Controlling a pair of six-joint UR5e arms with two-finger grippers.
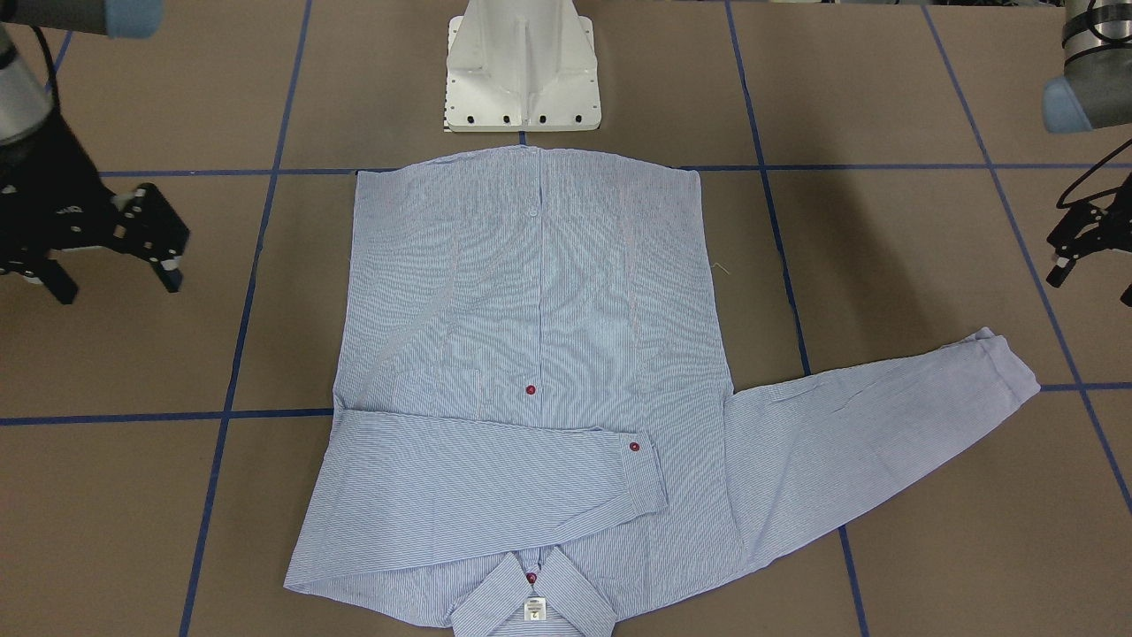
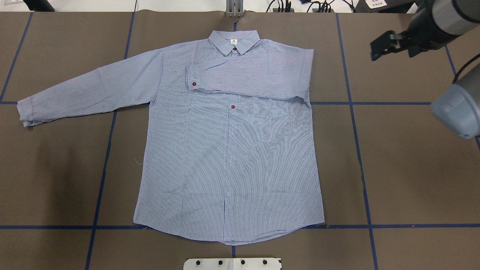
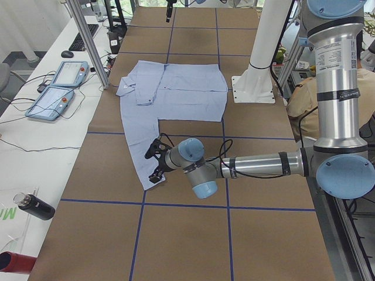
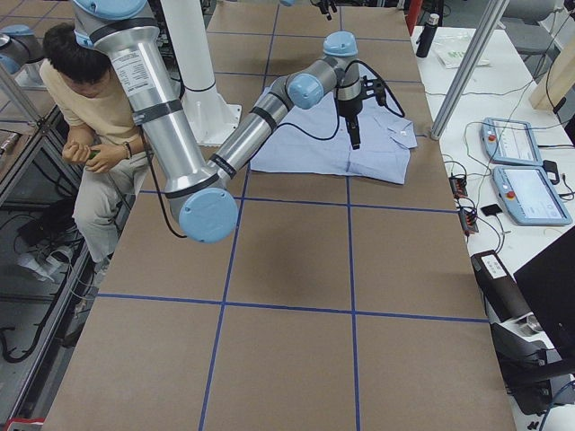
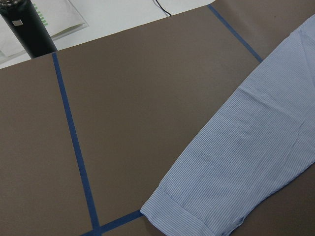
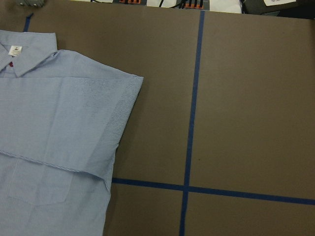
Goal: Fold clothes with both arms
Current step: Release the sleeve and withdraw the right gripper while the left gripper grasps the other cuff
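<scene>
Item: light blue, finely white-striped long-sleeved button-up shirt (image 2: pixel 228 150).

Location: lying flat, front up, on the brown paper-covered bench (image 2: pixel 412 168), which is divided by blue tape lines (image 2: pixel 360 150). The hem lies just beside the white pedestal base (image 1: pixel 522 71). The collar (image 2: pixel 221 39), with its small white neck label (image 2: pixel 234 40), is at the far end from the pedestal.

Condition: the sleeve on the robot's right (image 2: pixel 255 75) is folded across the chest. Its cuff (image 2: pixel 193 78), which shows a dark red button, rests past the placket. The sleeve on the robot's left (image 2: pixel 90 90) is stretched out sideways on the bench. Further dark red buttons show at the neck and mid-chest, and the chest pocket is partly covered by the folded sleeve.

Left tool (image 1: pixel 1090 287): black, two-fingered, jaws spread, gripping nothing. It is held above the bench near the outstretched sleeve's cuff (image 1: pixel 1008 363) and clear of the cloth.

Right tool (image 1: pixel 117 288): black, two-fingered, jaws wide apart, gripping nothing. It hangs well to the side of the shirt, level with its upper body.

Other: a seated person (image 4: pixel 90 108) beside the robot.
</scene>
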